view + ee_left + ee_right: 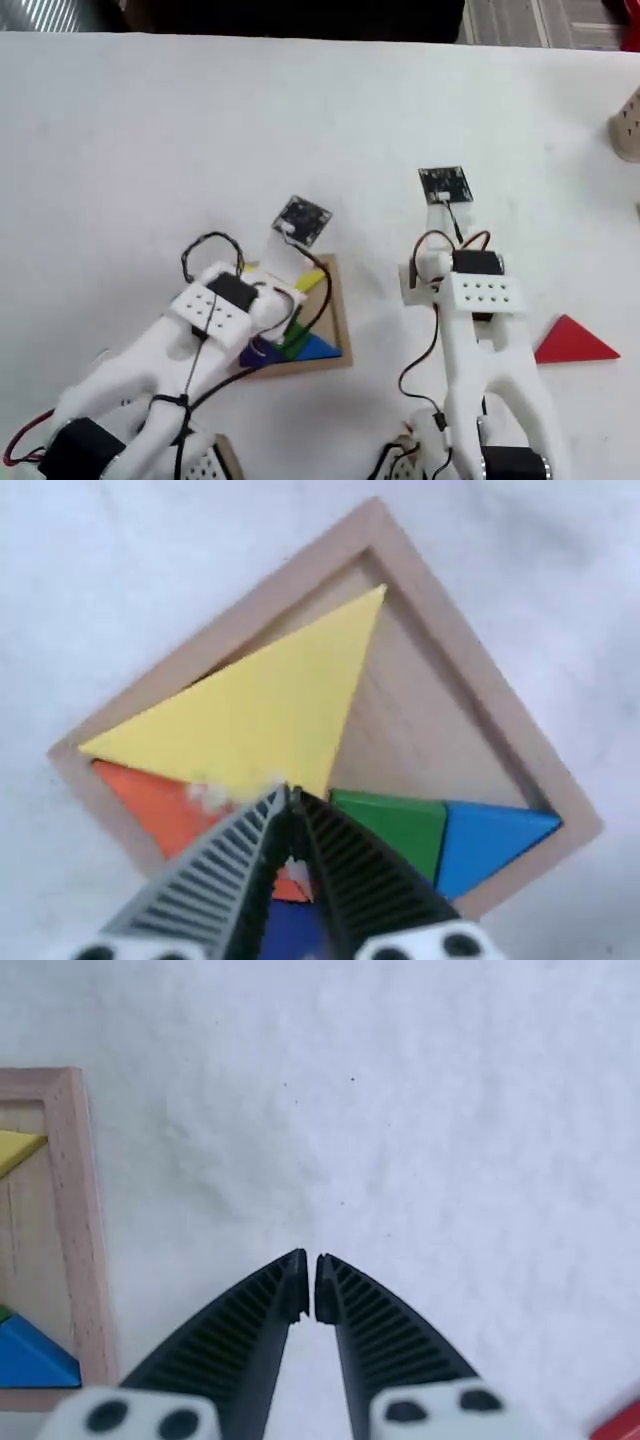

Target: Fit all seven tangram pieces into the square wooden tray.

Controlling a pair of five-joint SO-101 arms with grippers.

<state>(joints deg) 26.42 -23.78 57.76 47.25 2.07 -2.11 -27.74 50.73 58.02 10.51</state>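
White cloth covers the table (200, 120), and two white arms stand side by side at its near edge. The square wooden tray (470, 650) lies on the cloth toward the near edge, left of the middle, partly under the left arm.

Inside the tray a large yellow triangle (250, 710) fills one side. An orange piece (150, 800) sits against one of the triangle's short edges, by the tray's rim. A green piece (395, 820) and a blue triangle (490, 840) sit side by side along the adjoining rim, touching each other. A dark blue-violet piece (290, 930) shows between the fingers. The tray's wooden floor (420, 720) is bare between the yellow triangle and the far rim.

The left gripper (292, 798) is over the tray with its ribbed fingers pressed together, holding nothing. Its tips are at the corner of the yellow triangle where the orange and green pieces meet.

The right gripper (311, 1285) hangs over bare cloth just beside the tray's right rim. A thin slit shows between its tips and nothing is in it.

A flat red triangle (573, 342) lies on the cloth toward the table's near right corner. It is well apart from the tray, on the far side of the right arm.

A beige perforated object (627, 125) stands at the table's right edge, farther back.
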